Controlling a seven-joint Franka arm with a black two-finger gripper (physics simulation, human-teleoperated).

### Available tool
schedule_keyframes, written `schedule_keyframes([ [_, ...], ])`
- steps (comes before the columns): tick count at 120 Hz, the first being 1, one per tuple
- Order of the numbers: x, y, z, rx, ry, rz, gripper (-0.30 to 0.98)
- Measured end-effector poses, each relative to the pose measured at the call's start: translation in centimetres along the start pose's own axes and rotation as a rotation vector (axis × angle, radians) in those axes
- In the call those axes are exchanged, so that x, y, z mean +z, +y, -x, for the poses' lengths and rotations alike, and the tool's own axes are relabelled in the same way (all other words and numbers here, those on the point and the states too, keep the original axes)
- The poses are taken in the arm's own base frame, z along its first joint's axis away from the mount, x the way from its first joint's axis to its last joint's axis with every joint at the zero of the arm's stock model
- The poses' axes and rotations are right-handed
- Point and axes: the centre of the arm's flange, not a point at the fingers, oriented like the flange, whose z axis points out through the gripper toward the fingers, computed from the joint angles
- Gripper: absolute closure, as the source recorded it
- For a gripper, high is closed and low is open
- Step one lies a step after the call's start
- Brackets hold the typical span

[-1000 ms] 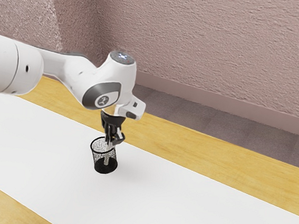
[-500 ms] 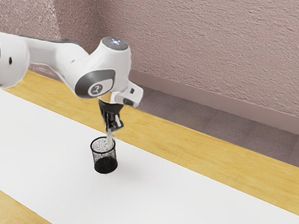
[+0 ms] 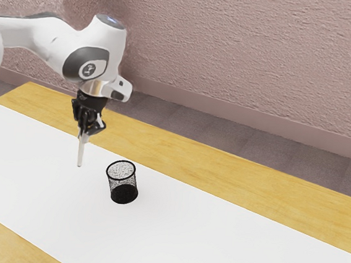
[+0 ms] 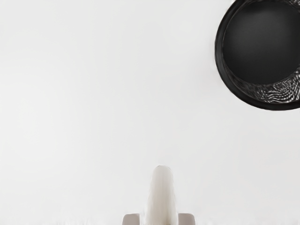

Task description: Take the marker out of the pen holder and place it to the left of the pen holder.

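One marker [image 3: 80,153] in my pincer [image 3: 85,133], lifted out of the pen holder [image 3: 120,180]

In the exterior view, my pincer is closed down to the marker's thickness, gripping its upper part so that the lower end hangs free to be set down. The marker is nearly upright, in the air towards the exterior view's left of the pen holder and well apart from it. That offset, I judge, is to bring it to the side the task asks for. The holder stands upright on the white strip [image 3: 203,233] laid over the wooden table [image 3: 251,182], its open mouth upward.

In the wrist view, my fingertips [image 4: 186,219] flank the marker from two sides, which should stop it swinging. The holder's round rim is off to one side of it, beyond touching. White strip lies under my hand; how far under, I can't tell.

Lifting out looks done; placing is left. I should lower gently and lay the marker flat if I can, since dropped on its end it could topple and roll.
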Motion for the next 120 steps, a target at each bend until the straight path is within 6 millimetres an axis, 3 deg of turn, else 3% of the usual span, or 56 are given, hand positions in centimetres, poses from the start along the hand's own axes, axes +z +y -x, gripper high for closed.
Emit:
schedule_keyframes([
  [10, 5.6, -6.8, 2.1, -0.124, -0.143, 0.051, 0.76],
  [16, 8.3, -8.7, 2.8, -0.155, -0.208, 0.068, 0.76],
  [33, 14.1, -8.3, 1.7, -0.124, -0.357, 0.081, 0.77],
  [59, 19.0, -7.9, 1.2, -0.082, -0.473, 0.101, 0.77],
  [78, 20.2, -8.3, 1.4, -0.072, -0.495, 0.116, 0.75],
  [102, 19.9, -8.2, 1.3, -0.058, -0.477, 0.139, 0.35],
  [112, 18.6, -8.3, 1.1, -0.056, -0.428, 0.140, 0.23],
  [120, 15.9, -8.7, 1.1, -0.067, -0.341, 0.145, 0.17],
])
